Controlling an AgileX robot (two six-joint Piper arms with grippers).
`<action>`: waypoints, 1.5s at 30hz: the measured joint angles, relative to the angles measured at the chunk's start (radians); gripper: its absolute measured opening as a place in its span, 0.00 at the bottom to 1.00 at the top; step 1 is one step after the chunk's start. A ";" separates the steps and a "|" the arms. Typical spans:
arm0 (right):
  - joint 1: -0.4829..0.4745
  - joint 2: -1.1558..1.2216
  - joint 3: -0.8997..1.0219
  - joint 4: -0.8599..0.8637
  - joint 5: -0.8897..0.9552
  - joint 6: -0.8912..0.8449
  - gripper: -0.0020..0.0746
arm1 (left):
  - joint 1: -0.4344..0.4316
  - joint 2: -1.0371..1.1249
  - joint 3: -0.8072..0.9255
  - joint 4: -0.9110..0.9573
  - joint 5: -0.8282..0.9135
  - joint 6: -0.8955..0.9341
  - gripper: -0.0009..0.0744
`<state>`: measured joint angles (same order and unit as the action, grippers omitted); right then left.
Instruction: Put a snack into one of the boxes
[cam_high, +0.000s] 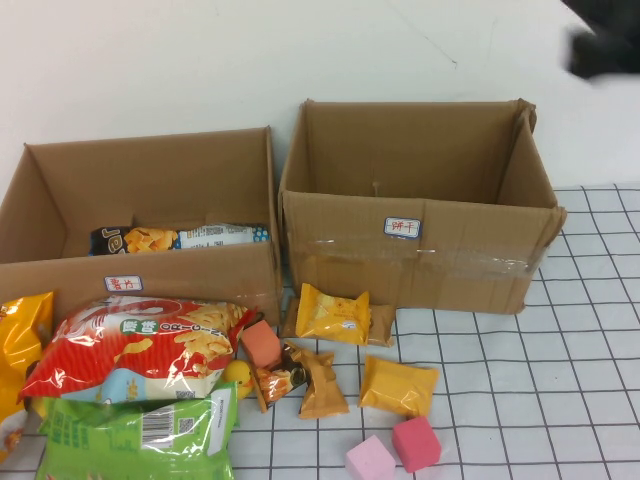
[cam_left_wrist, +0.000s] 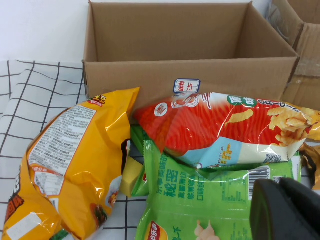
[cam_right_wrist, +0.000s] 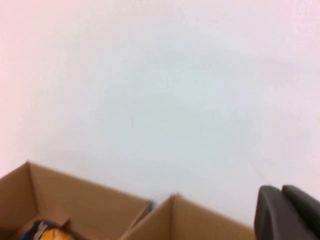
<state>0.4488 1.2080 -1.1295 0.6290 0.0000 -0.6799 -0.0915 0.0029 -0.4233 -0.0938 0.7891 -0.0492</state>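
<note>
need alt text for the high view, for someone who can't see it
Two open cardboard boxes stand side by side: the left box holds a snack packet, the right box looks empty. Chip bags, small wrapped snacks and pink cubes lie in front; the right gripper hangs top right, the left gripper is out of view.

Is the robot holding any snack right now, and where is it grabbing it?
It cannot be told. The left gripper is held up short of the green chip bag; the right gripper is raised beyond the right box. No snack shows in either.
</note>
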 joint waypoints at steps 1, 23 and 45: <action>0.000 -0.046 0.036 0.003 0.005 0.000 0.03 | 0.000 0.000 0.000 0.000 0.000 0.000 0.01; 0.000 -0.885 0.664 0.005 0.417 0.005 0.03 | 0.000 0.000 0.000 0.000 0.000 0.000 0.01; -0.197 -1.086 1.071 -0.418 0.149 0.358 0.03 | 0.000 0.000 0.000 0.000 0.000 0.000 0.01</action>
<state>0.2515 0.1216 -0.0586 0.2107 0.1490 -0.3222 -0.0915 0.0029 -0.4233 -0.0938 0.7891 -0.0492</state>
